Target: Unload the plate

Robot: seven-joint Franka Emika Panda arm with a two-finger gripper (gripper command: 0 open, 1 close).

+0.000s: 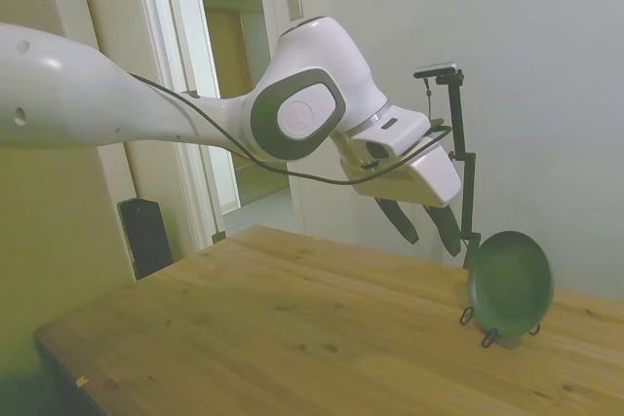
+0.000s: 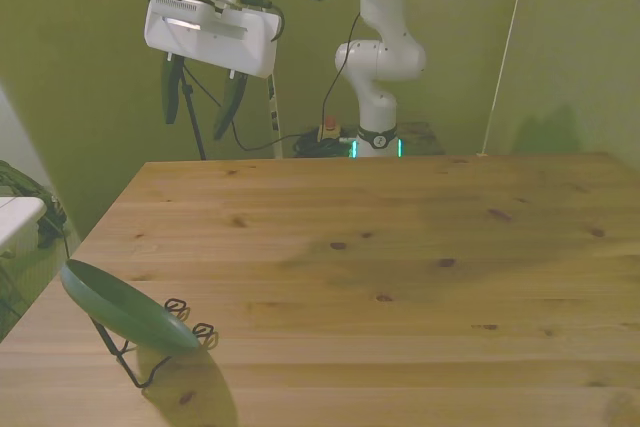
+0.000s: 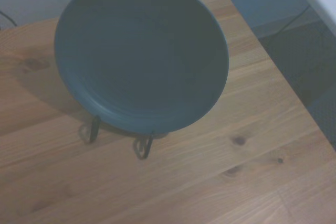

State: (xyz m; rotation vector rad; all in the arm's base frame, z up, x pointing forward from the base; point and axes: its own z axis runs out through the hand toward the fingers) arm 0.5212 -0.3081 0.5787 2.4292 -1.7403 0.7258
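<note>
Plate (image 1: pixel 510 283) is propped tilted on a thin black wire stand (image 2: pixel 150 347) near the front view's left edge of the wooden surface (image 2: pixel 400 277). Hand (image 1: pixel 429 231) is held above it, well apart, fingers spread and empty.

A wooden table (image 1: pixel 292 319) of knotty pine planks is carrying a thin black wire stand (image 2: pixel 150 342) near its corner at the front view's left. The stand's two looped feet are resting on the wood, and a dark green plate (image 1: pixel 510 283) is leaning tilted in it.
</note>
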